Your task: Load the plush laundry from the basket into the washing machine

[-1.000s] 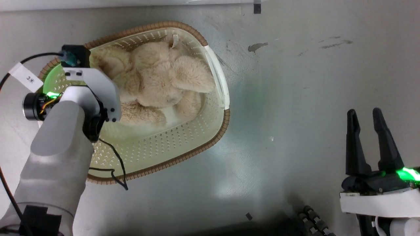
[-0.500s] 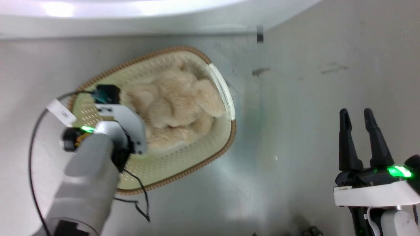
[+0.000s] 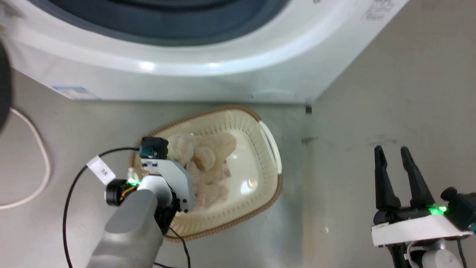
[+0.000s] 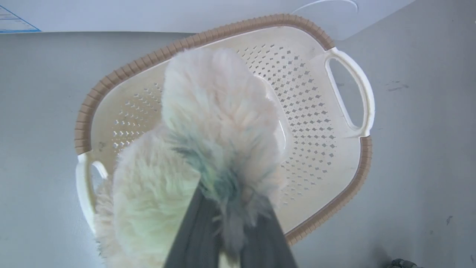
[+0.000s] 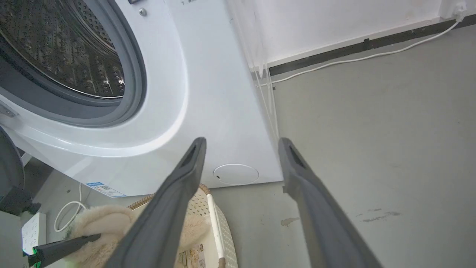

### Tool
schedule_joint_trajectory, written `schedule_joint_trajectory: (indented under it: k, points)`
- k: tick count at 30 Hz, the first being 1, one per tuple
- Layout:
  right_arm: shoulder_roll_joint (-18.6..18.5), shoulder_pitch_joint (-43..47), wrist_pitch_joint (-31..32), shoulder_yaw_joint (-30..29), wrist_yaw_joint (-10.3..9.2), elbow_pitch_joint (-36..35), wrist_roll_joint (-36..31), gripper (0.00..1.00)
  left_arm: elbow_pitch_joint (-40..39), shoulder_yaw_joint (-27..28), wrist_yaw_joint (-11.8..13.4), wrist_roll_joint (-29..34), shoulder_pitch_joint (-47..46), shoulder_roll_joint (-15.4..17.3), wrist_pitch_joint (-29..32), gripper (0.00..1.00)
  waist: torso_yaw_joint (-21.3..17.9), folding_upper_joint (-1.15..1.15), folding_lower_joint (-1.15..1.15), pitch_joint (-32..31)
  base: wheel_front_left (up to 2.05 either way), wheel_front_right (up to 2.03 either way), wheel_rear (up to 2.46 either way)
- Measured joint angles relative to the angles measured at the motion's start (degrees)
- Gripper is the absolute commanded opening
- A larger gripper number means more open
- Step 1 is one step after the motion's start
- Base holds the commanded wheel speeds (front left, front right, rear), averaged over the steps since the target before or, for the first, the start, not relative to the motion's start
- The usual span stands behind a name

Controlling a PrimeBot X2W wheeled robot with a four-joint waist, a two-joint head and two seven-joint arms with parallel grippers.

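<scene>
Left tool: both dark fingers clenched on the plush laundry, tips buried in the fur. A fluffy lobe stands up beyond them in the left wrist view. In the head view the arm's white wrist block covers the tool, and the fur bunches just beside and under it.

Right tool: released, fingers parted with a clear gap and nothing between them. It is low on the right in the head view, over bare grey floor, well apart from the basket.

Plush laundry hangs within the rim outline over the left half of the basket. Cannot tell whether its lower limbs touch the basket bottom. The right half of the bottom is bare, with a label sticker just beside the fur.

Basket: oval, cream, perforated, with a brown ribbed rim and a white side handle on the right arm's side. It sits on the floor just in front of the washing machine, near that machine's right front corner.

Washing machine: white front. A grey rubber ring surrounds the round opening. The perforated steel drum is in plain sight through it in the right wrist view. A round cap sits low on the front.

Beyond: a white cable runs along the dark skirting at the foot of a white wall.
</scene>
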Motion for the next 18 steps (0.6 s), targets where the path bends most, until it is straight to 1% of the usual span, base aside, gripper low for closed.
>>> schedule_joint_trajectory:
  k: [11, 18]
  points:
    - [0.0, 3.6, 0.0, -1.2, 0.00, 2.7, -0.5, 1.00, -4.1, 0.6, -0.3, -2.3, 4.0, -1.4, -7.1, 0.00, 3.0, 0.00, 0.00, -10.6, 0.00, 0.00, 0.00]
    - [0.0, 6.1, 0.0, -1.9, 0.00, 3.5, -0.5, 1.00, -9.3, 1.2, 1.0, -2.9, 6.5, -1.8, -12.1, 0.00, 4.4, 0.00, 0.00, -16.1, 0.00, 0.00, 0.00]
